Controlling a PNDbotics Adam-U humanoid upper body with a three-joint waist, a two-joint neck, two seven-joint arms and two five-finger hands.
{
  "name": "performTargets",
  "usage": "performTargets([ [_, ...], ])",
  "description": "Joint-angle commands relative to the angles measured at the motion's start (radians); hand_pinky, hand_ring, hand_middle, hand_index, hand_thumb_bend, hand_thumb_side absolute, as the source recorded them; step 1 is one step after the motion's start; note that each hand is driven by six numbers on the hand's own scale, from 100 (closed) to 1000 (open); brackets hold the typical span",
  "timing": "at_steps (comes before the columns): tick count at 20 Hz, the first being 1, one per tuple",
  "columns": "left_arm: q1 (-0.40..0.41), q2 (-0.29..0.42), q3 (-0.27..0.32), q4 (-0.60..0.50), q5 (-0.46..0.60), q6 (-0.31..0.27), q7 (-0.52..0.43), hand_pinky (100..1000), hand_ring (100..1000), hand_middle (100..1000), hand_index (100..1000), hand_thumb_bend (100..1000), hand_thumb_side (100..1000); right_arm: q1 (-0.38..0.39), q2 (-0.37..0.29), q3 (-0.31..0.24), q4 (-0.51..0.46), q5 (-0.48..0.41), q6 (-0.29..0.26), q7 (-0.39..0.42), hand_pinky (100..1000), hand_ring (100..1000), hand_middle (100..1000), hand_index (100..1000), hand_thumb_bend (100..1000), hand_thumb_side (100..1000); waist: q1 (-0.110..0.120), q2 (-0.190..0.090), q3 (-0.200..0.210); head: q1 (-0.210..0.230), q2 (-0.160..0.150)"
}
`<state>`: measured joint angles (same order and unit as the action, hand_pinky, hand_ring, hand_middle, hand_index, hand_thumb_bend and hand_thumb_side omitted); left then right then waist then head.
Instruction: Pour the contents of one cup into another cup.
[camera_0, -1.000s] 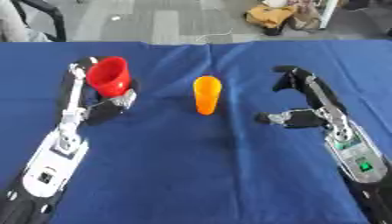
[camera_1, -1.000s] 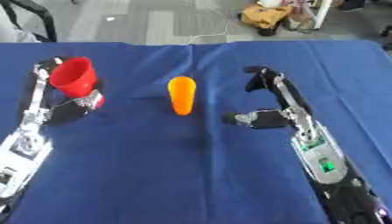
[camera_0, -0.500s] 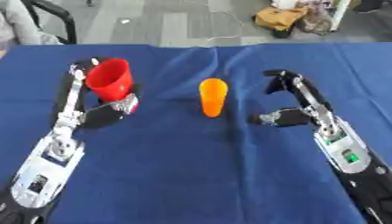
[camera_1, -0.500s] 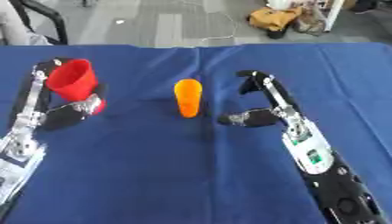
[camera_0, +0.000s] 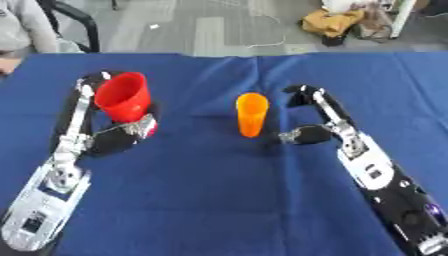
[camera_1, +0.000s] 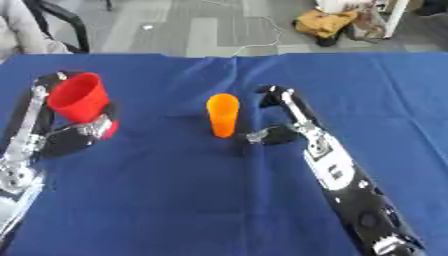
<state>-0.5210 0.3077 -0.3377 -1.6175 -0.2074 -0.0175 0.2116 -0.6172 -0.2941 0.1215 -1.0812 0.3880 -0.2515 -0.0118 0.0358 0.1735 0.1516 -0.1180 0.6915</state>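
While no writing shows on it, the orange cup (camera_0: 251, 114) stands upright mid-table on the blue cloth (camera_0: 219, 200), its inside partly seen. Just right of it, the right hand (camera_0: 308, 116) spreads thumb and fingers, holding nothing. Well apart to the left, the left hand (camera_0: 115, 135) curls round a tilted red cup (camera_0: 123, 96).

Two cups are in view at the blue counter (camera_0: 219, 200): one red cup (camera_0: 123, 96) and one orange cup (camera_0: 251, 114).

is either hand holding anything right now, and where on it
The left hand holds the red cup, fingers round its lower side wall. The right hand is open beside the orange cup, holding nothing.
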Motion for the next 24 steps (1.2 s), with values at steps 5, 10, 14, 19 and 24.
performTargets([
  [5, -0.021, 0.008, 0.002, -0.022, 0.003, -0.004, -0.008, 209, 304, 426, 688, 295, 245, -0.049, 0.023, -0.012, 0.065, 0.049, -0.01, -0.016, 774, 688, 556, 807, 947, 329, 0.003, -0.009, 0.013, -0.012, -0.014],
  [10, -0.024, 0.005, 0.001, -0.02, 0.001, -0.006, -0.012, 211, 305, 427, 689, 294, 248, -0.068, 0.043, -0.014, 0.099, 0.07, -0.019, -0.022, 773, 687, 551, 806, 946, 328, 0.006, -0.005, 0.023, -0.017, -0.015],
  [14, -0.026, 0.002, 0.0, -0.017, 0.0, -0.007, -0.014, 211, 305, 427, 689, 291, 249, -0.084, 0.056, -0.014, 0.112, 0.084, -0.025, -0.024, 770, 684, 544, 806, 945, 327, 0.008, -0.001, 0.028, -0.022, -0.019],
  [19, -0.029, 0.0, -0.001, -0.016, -0.002, -0.009, -0.017, 213, 306, 428, 690, 290, 252, -0.101, 0.069, -0.018, 0.126, 0.096, -0.027, -0.033, 766, 677, 535, 803, 942, 325, 0.009, 0.006, 0.036, -0.025, -0.022],
  [24, -0.033, -0.004, -0.002, -0.016, -0.003, -0.011, -0.02, 213, 306, 428, 690, 285, 254, -0.119, 0.078, -0.024, 0.136, 0.101, -0.025, -0.047, 764, 673, 529, 797, 939, 322, 0.009, 0.012, 0.043, -0.028, -0.025],
])
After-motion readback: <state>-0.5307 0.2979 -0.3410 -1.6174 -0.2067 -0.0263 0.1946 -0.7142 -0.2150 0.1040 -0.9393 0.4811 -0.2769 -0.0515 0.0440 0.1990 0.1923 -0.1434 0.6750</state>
